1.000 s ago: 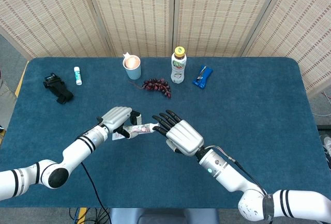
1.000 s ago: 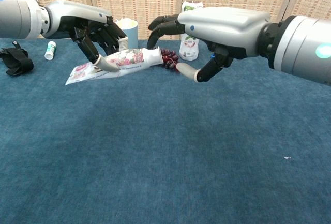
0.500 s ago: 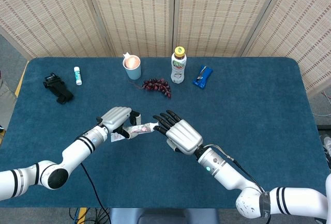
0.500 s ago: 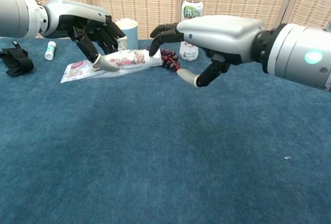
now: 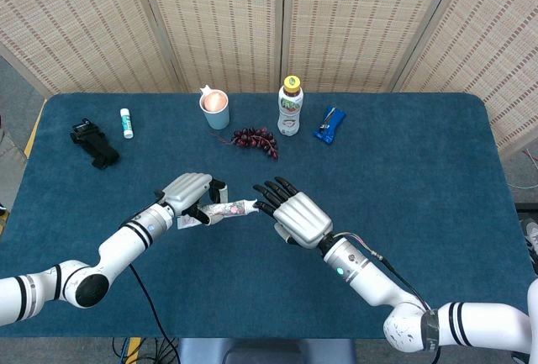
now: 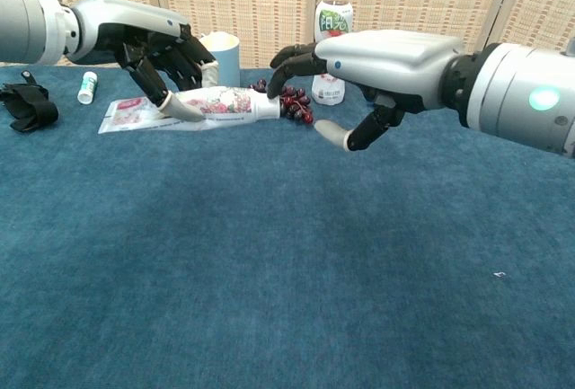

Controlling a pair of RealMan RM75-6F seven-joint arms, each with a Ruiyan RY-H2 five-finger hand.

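Observation:
My left hand (image 5: 190, 192) (image 6: 157, 43) grips a white tube printed with pink flowers (image 5: 220, 210) (image 6: 202, 106) and holds it level well above the blue table. The tube's cap end (image 6: 269, 109) points right. My right hand (image 5: 294, 215) (image 6: 377, 57) hovers to the right of the cap with fingers spread and thumb down, holding nothing. Its dark fingertips (image 6: 277, 70) sit above and beside the cap, a small gap showing.
Along the back of the blue table (image 5: 403, 179) stand a blue cup (image 5: 215, 109), a bunch of dark grapes (image 5: 255, 139), a yellow-capped bottle (image 5: 290, 108) and a blue packet (image 5: 329, 123). At far left lie a black strap (image 5: 94, 145) and a small white tube (image 5: 126, 123).
The left hand has levelled the flowered tube, which was tilted cap-up before. The right hand has shifted slightly right and stays spread near the cap.

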